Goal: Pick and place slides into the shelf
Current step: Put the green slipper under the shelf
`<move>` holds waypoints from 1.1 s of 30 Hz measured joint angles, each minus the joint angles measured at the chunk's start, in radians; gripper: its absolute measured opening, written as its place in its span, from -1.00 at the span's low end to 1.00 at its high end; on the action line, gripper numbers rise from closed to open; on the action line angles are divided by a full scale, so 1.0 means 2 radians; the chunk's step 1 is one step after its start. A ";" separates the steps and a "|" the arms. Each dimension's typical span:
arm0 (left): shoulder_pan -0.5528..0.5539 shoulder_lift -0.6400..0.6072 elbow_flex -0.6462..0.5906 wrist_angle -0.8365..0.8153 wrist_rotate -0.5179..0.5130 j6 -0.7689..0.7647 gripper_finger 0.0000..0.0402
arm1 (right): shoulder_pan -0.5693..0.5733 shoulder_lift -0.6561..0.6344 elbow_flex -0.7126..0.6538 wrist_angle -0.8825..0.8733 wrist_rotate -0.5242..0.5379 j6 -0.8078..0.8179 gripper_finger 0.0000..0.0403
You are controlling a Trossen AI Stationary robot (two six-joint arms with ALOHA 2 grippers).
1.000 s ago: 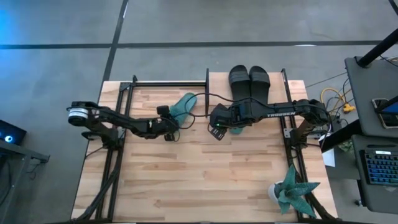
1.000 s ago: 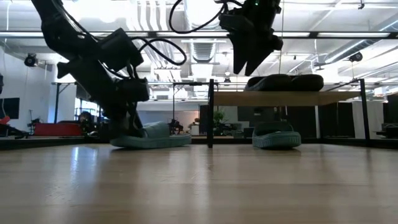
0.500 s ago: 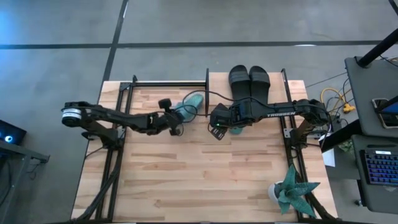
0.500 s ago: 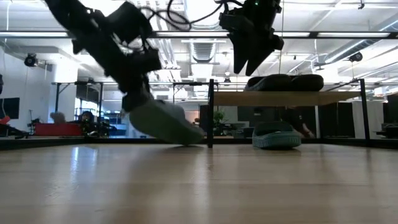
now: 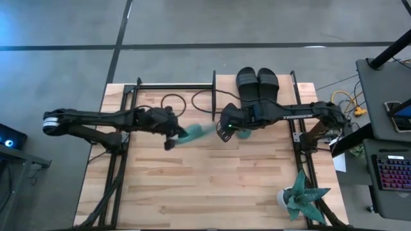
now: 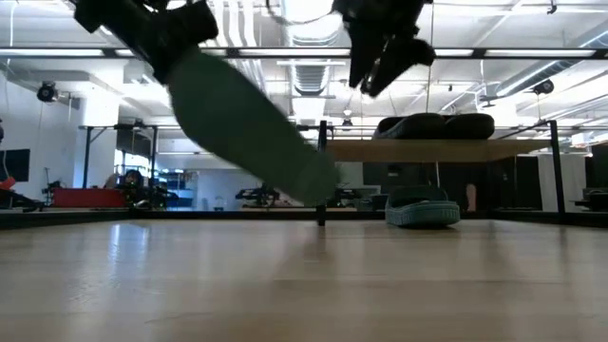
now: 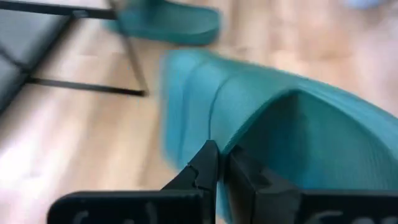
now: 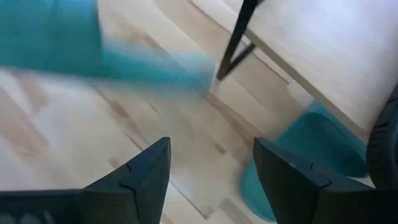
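Under the workshop's ceiling lights, the wooden desk (image 5: pixel 212 179) is no longer carrying the teal slide (image 5: pixel 196 133): the left pincer (image 5: pixel 174 135), now clamped on it, is lifting it up. The right pincer (image 5: pixel 225 130) is hovering, fingers apart, beside it.

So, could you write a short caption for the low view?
Left gripper carries a teal slide in the air.
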 joint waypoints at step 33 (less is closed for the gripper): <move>-0.068 0.099 0.019 0.187 0.186 0.028 -1.00 | 0.118 -0.148 -0.001 -0.030 0.078 0.192 0.09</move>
